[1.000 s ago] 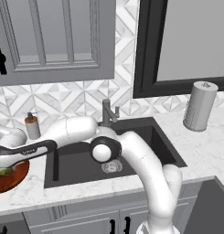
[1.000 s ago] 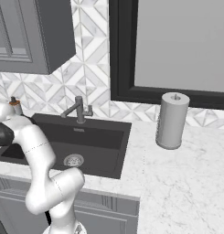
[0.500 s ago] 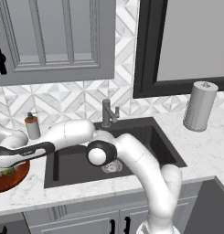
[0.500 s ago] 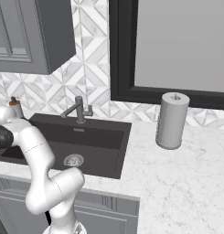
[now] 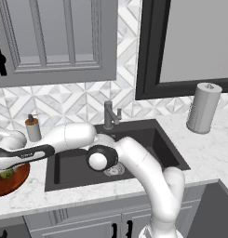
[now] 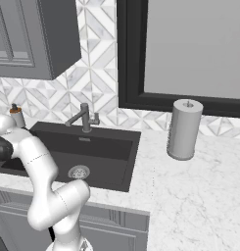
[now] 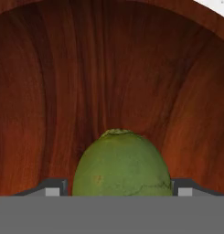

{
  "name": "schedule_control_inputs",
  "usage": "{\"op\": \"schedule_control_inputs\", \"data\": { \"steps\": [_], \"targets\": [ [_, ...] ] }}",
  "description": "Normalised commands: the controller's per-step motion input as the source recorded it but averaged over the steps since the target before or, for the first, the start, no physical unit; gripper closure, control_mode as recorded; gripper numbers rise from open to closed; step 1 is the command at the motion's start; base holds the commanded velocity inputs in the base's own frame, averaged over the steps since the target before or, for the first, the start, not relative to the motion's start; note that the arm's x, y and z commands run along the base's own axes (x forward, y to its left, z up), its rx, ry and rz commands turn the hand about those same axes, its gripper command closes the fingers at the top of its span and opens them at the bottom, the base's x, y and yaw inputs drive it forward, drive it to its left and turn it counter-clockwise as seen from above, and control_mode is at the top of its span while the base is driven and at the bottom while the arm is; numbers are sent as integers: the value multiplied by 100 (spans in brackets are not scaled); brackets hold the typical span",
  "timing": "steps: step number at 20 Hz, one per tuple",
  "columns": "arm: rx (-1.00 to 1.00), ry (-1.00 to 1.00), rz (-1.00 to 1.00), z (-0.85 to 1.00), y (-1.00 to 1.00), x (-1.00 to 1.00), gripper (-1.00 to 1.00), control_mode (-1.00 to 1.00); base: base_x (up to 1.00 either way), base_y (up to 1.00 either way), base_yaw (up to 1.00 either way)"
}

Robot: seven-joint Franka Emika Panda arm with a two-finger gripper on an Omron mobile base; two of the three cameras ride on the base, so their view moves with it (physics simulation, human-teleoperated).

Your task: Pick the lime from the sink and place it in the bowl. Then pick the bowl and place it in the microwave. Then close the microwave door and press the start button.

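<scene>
Over the left end of the marble counter [image 5: 213, 148], the white arm reached out from the base, across the sink [image 5: 148, 139], to the wooden bowl [image 5: 13, 179] at the left edge of the left base view. The gripper [image 7: 120, 189] hung just above the bowl's inside. In the hand view the lime [image 7: 121, 164] sat between the two fingertips [image 7: 51, 188], which stood at either side of the fruit, level with its widest part. Whether the pads were touching the skin or had just parted from it could not be told; the jaws stood wide, about as far apart as the lime is broad. The lime appeared to lie low in the bowl, with the reddish grain of the wood rising behind and around it. In the left base view a bit of yellow-green [image 5: 6, 174] showed under the hand, inside the bowl's rim.

The sink was a dark basin with a round metal drain [image 6: 79, 172] and a grey faucet [image 5: 110, 115] at its back. A soap dispenser [image 5: 33, 128] stood on the counter between the bowl and the faucet. A paper towel roll [image 6: 184, 129] stood upright on the counter to the right of the sink, well apart from the arm. Grey panelled cabinets [image 5: 55, 39] hung above the tiled wall.
</scene>
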Motion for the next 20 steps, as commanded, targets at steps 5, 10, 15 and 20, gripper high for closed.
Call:
{"op": "schedule_control_inputs", "data": {
  "steps": [5, 10, 15, 20],
  "targets": [
    [1, -12, 0, 28, -6, -7, -100, -100, 0, 0, 0],
    [10, -9, 0, 33, -45, -17, -100, -100, 0, 0, 0],
    [22, -5, 0, 21, -79, -22, -100, -100, 0, 0, 0],
    [27, 0, 0, 10, -75, -9, -100, -100, 0, 0, 0]
  ]
}}
